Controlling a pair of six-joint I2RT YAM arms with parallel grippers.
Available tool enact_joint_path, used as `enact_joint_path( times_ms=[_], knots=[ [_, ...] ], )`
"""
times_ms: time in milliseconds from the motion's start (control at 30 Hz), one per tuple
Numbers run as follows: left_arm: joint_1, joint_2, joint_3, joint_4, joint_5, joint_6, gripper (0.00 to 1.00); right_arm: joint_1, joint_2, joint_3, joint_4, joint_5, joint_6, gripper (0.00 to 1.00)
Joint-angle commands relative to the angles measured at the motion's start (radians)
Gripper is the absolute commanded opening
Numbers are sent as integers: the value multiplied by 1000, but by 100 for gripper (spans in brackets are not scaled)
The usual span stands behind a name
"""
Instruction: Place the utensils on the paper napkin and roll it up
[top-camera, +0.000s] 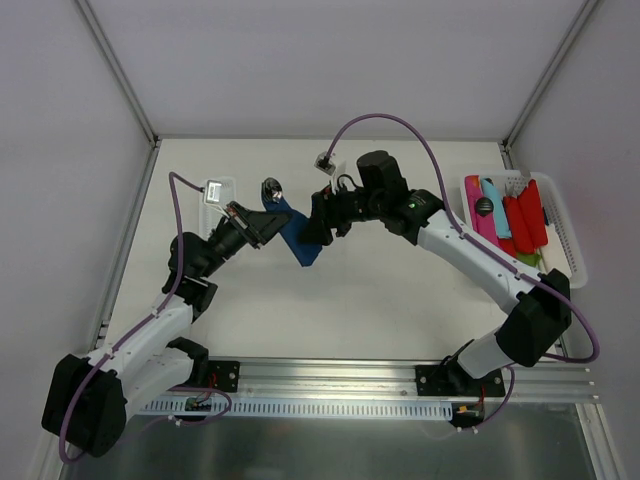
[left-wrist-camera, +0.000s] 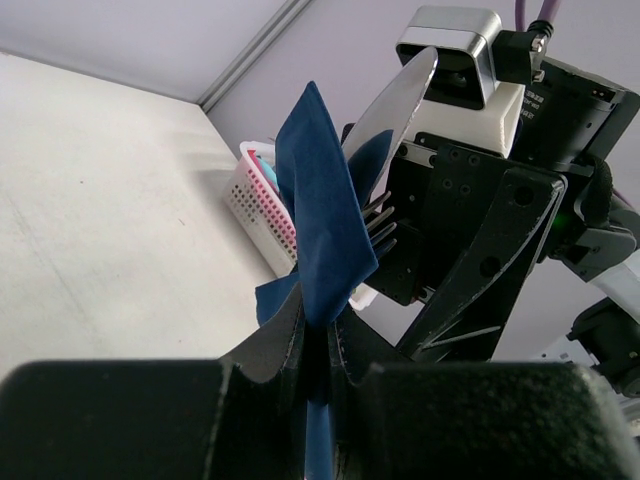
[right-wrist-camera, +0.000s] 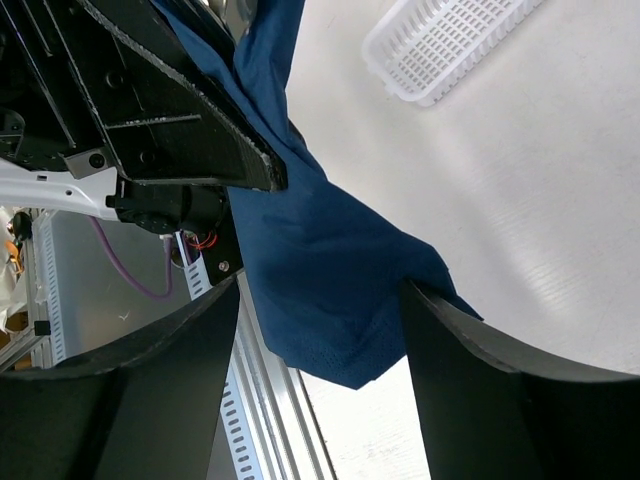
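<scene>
Where the arms meet: above the middle of the white desk.
Long white perforated plastic tray: far right edge.
Dark navy-blue paper napkin: bunched, raised between both arms.
Left end effector: pinched tight on the napkin.
Right end effector: spread wide, napkin hanging between.
Shiny silver metal utensils: inside the napkin's folds.
</scene>
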Motion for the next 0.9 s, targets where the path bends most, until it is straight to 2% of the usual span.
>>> enact_joint_path(
  times_ms=[0,133,633,733,867],
  knots=[
    [-10,7,45,104,46,-25,0,6,5,25,44,-20,-23,69],
    [-10,26,58,122,71,-36,0,6,12,26,44,-21,-30,71],
    [-8,75,58,258,100,-102,0,0,16,-4,85,-179,18,71],
    [-10,84,50,279,102,-114,0,-12,21,-12,120,-222,65,68],
    [-10,98,47,320,109,-131,0,-40,38,-32,208,-302,182,56]
  ],
)
